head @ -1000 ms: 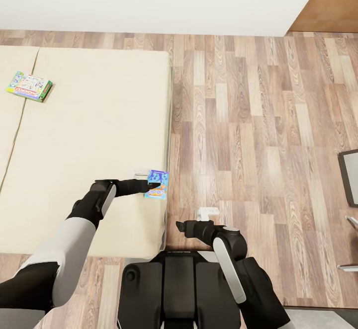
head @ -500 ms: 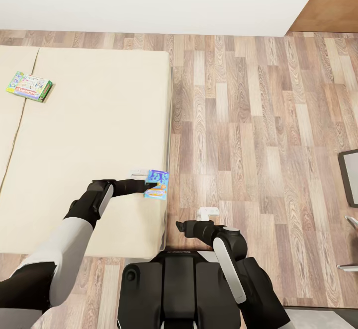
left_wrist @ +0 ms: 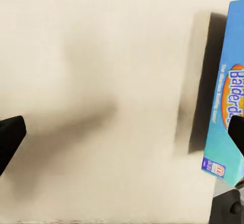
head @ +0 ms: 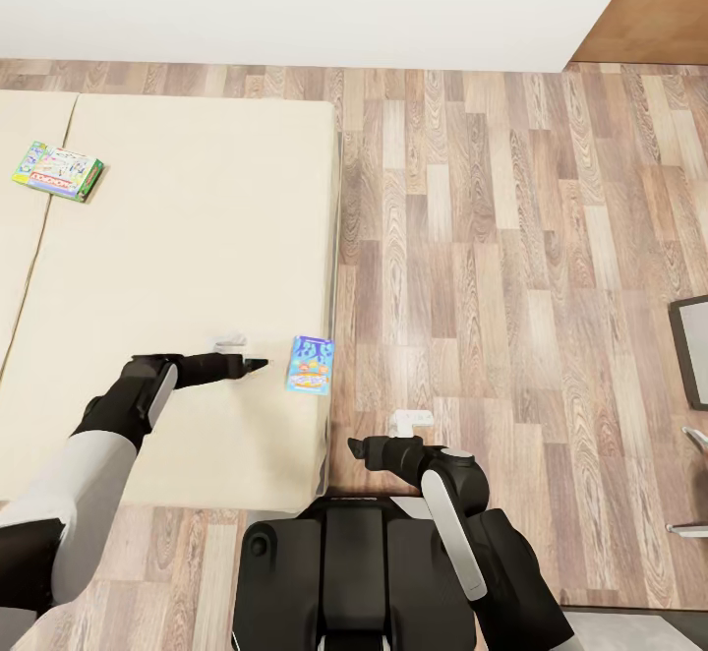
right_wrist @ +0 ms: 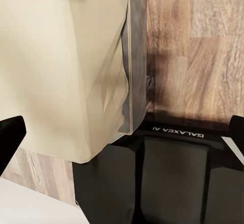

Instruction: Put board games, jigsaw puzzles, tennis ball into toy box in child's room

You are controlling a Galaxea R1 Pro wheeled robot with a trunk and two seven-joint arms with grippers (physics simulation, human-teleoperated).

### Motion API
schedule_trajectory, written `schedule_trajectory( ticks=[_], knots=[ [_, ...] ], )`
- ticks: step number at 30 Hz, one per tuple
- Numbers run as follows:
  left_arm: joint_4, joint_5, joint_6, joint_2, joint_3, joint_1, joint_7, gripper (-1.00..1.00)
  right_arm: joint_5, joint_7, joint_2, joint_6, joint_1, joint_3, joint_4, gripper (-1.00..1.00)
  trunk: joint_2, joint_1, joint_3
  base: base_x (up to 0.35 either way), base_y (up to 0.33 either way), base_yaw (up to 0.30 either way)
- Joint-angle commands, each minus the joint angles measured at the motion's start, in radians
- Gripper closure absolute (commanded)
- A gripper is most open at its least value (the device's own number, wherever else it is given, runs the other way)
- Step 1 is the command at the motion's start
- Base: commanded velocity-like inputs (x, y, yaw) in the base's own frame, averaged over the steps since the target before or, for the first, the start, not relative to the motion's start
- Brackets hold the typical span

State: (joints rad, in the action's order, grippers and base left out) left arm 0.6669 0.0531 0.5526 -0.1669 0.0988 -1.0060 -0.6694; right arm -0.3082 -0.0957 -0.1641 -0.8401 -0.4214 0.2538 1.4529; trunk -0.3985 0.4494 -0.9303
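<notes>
A blue board game box [head: 310, 364] lies flat on the cream bed [head: 177, 238], close to the bed's right edge. My left gripper [head: 258, 364] hovers over the mattress just left of that box, open and holding nothing. In the left wrist view the same blue box [left_wrist: 226, 107] sits off to one side, beside one of the widely spread fingertips [left_wrist: 10, 137]. A green board game box [head: 57, 171] rests far back on the bed's left part. My right gripper [head: 356, 449] is low by the bed's corner, open and empty.
Wood floor [head: 492, 287] stretches to the right of the bed. A dark piece of furniture [head: 693, 351] pokes in at the right edge. The white wall [head: 295, 2] runs along the back. My black base [right_wrist: 173, 178] stands against the bed's side [right_wrist: 76, 82].
My left arm has pulled back to the left, off the blue board game box, which stays lying at the bed's edge. The right arm has not moved.
</notes>
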Motion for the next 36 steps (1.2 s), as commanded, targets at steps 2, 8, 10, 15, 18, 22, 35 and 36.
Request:
schedule_trajectory(
  ticks=[2,8,10,15,18,22,35,36],
  knots=[
    [0.002,0.000,0.012,-0.032,0.009,0.000,-0.021,-1.00,-0.011,-0.010,0.000,-0.004,0.000,0.000,0.001,-1.00,-0.002,0.001,-0.001,0.000,0.000,0.000],
    [0.003,-0.005,0.065,-0.117,0.086,0.002,-0.252,-1.00,-0.011,-0.010,0.000,-0.004,0.000,-0.001,0.001,-1.00,-0.002,0.001,-0.001,0.000,0.000,0.000],
    [0.003,-0.004,0.074,-0.152,0.112,0.005,-0.344,-1.00,-0.011,-0.009,0.000,-0.003,0.000,-0.001,0.001,-1.00,-0.002,0.001,-0.001,0.000,0.000,0.000],
    [-0.001,-0.003,0.099,-0.245,0.144,0.019,-0.539,-1.00,-0.011,-0.009,0.000,-0.002,0.000,-0.001,0.001,-1.00,-0.002,0.001,0.001,0.000,0.000,0.000],
    [-0.008,-0.002,0.111,-0.292,0.150,0.049,-0.622,-1.00,-0.011,-0.008,0.001,-0.002,0.000,-0.001,0.001,-1.00,-0.002,0.001,0.004,0.000,0.000,0.000],
    [-0.012,-0.004,0.114,-0.326,0.154,0.131,-0.702,-1.00,-0.011,-0.007,0.014,-0.001,0.000,-0.002,0.001,-1.00,-0.002,0.001,0.010,0.000,0.000,0.000],
    [-0.004,-0.003,0.126,-0.339,0.207,0.203,-0.837,-1.00,-0.010,-0.010,0.023,0.003,0.000,-0.001,0.034,-1.00,-0.002,0.001,0.018,0.000,0.000,0.000],
    [-0.004,-0.003,0.126,-0.339,0.207,0.203,-0.838,-1.00,-0.011,-0.010,0.023,0.003,0.000,-0.001,0.034,-1.00,-0.002,0.001,0.018,0.000,0.000,0.000]
  ],
)
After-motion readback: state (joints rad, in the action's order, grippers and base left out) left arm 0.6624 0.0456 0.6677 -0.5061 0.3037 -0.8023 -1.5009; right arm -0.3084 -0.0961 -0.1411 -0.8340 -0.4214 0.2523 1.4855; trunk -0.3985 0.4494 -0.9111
